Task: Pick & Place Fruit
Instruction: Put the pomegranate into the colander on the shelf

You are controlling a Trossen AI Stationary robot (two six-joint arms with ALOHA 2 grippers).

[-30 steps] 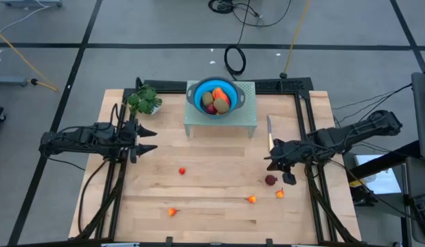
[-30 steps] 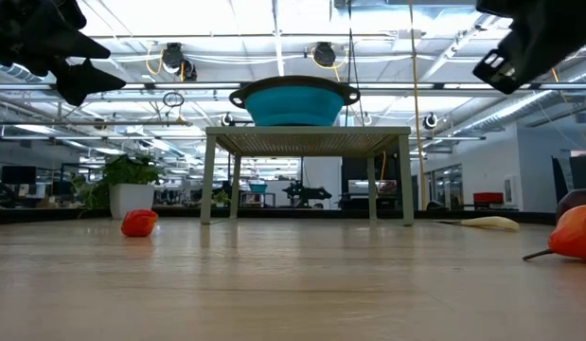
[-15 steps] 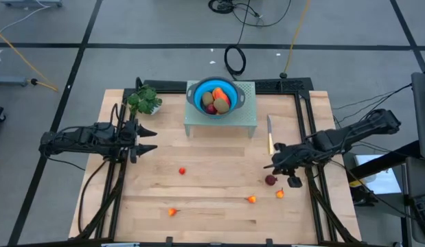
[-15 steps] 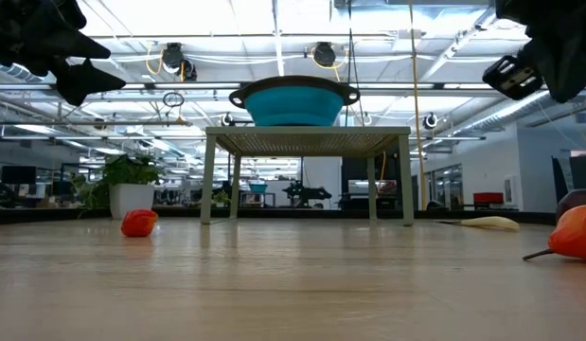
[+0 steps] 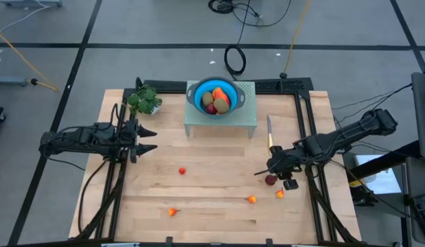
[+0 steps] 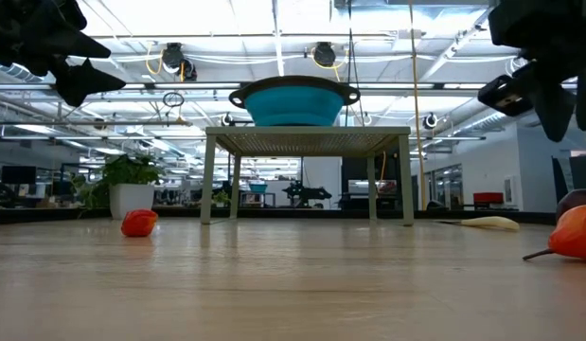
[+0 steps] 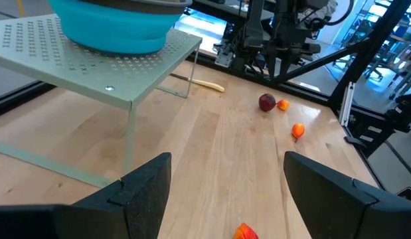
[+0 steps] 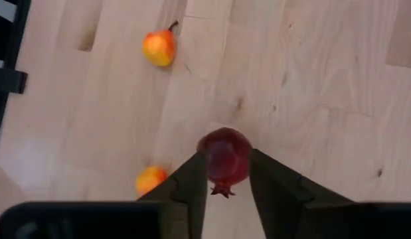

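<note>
A dark red round fruit (image 5: 270, 180) (image 8: 224, 157) lies on the wooden table near its right side. My right gripper (image 5: 269, 171) (image 8: 228, 192) hangs open above it, pointing down, one finger on either side of it in the right wrist view, without touching. In the low view this gripper (image 6: 543, 85) is well above the tabletop. Several tiny orange-red fruits (image 5: 182, 171) (image 5: 172, 212) (image 5: 251, 200) (image 5: 279, 194) lie scattered. More fruit fills the blue bowl (image 5: 214, 96). My left gripper (image 5: 149, 139) (image 7: 225, 192) waits open at the table's left.
The blue bowl stands on a perforated grey-green stand (image 5: 233, 120) at the far middle. A yellow-handled knife (image 5: 270, 134) lies right of the stand, just beyond my right gripper. A green leafy bunch (image 5: 145, 99) sits at the far left.
My right gripper has moved toward the table's near edge and a little to the left, and come down over the dark red fruit. No fruit has moved.
</note>
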